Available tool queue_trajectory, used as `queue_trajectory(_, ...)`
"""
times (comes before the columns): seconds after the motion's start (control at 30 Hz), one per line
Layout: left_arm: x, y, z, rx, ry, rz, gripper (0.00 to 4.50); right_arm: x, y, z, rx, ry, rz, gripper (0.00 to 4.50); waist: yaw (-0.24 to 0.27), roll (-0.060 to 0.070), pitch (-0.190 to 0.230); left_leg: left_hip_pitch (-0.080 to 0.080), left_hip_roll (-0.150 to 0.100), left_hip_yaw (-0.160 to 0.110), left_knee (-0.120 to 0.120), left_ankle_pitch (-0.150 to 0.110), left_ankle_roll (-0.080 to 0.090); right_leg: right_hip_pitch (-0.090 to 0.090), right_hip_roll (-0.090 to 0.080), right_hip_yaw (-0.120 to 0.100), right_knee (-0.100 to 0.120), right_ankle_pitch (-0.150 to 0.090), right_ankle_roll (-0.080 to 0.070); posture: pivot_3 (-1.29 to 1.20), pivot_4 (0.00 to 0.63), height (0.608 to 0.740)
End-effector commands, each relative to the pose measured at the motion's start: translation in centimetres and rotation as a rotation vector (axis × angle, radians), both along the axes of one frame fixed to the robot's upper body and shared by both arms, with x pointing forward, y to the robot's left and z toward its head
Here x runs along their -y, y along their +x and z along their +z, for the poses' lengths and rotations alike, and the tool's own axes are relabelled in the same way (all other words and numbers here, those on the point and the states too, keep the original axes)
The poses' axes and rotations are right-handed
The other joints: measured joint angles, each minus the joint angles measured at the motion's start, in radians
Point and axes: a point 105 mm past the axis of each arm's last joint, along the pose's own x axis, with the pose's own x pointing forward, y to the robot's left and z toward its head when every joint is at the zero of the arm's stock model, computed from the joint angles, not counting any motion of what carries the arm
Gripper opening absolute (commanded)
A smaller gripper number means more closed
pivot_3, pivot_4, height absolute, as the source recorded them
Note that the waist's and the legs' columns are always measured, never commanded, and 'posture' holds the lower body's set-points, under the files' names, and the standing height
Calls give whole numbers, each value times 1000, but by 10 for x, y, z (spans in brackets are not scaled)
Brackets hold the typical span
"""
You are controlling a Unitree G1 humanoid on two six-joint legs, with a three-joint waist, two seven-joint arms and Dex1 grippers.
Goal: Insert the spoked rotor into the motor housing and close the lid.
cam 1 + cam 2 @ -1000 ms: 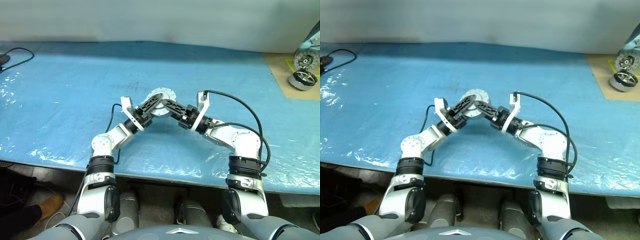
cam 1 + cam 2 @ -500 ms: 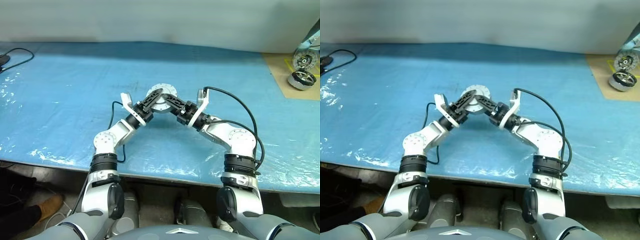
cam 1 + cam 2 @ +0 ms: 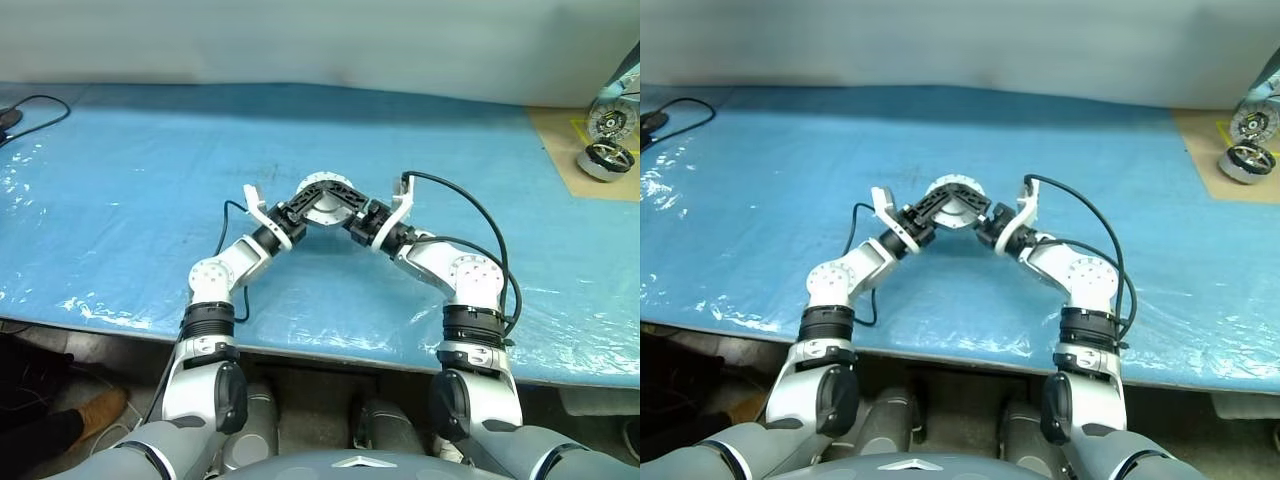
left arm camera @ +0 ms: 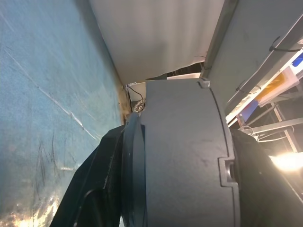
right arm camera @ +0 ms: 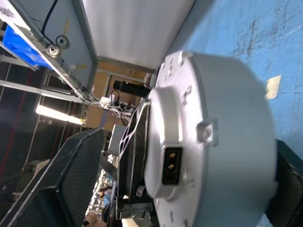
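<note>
Our left gripper (image 3: pixel 312 196) grips the round silver-grey motor housing (image 3: pixel 325 201), raised above the blue plastic-covered table (image 3: pixel 130 180) at its middle. Our right gripper (image 3: pixel 349 205) has just spread its black fingers wide, though they still flank the housing. We judge the right grasp is being released or reset, leaving the left to carry it.
</note>
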Motion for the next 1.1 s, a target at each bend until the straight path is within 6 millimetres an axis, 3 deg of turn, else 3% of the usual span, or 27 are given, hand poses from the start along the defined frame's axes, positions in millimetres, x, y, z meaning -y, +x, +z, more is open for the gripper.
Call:
queue_trajectory(0.03,-5,8,27,96,-22,31,2644,-8,-5,19,80,13,50,4476,0,0,0,0,0,0,0,0,0,0,0,0,0,0,0,0,150,740)
queue_trajectory(0.27,-30,23,40,122,-60,141,2644,-6,-4,15,83,-24,44,4476,-1,0,0,0,0,-1,0,0,0,0,0,0,0,0,0,0,150,740)
queue_trajectory(0.5,-80,43,58,163,-60,347,2644,3,2,13,112,-100,-13,4476,1,0,0,-1,0,-2,0,0,0,0,0,-1,0,0,0,0,150,740)
queue_trajectory(0.6,-107,56,41,113,55,470,2644,14,5,5,176,-277,-70,4476,2,0,0,-1,-1,-3,0,0,0,0,0,-1,-1,0,0,0,150,740)
queue_trajectory(0.7,-120,62,19,51,159,530,2644,18,3,1,218,-346,-80,4476,2,0,0,-1,-1,-4,0,0,0,0,0,-1,-1,0,1,0,150,740)
queue_trajectory(0.83,-125,64,3,14,212,549,2644,23,2,-1,247,-398,-86,4476,4,-1,1,-5,-2,-8,1,0,0,0,0,-3,-3,1,2,0,150,740)
queue_trajectory(1.1,-106,60,-12,-6,225,469,2644,20,1,-8,256,-446,-89,4476,7,-5,3,-8,-4,-12,3,0,0,0,0,-5,-2,1,2,0,150,740)
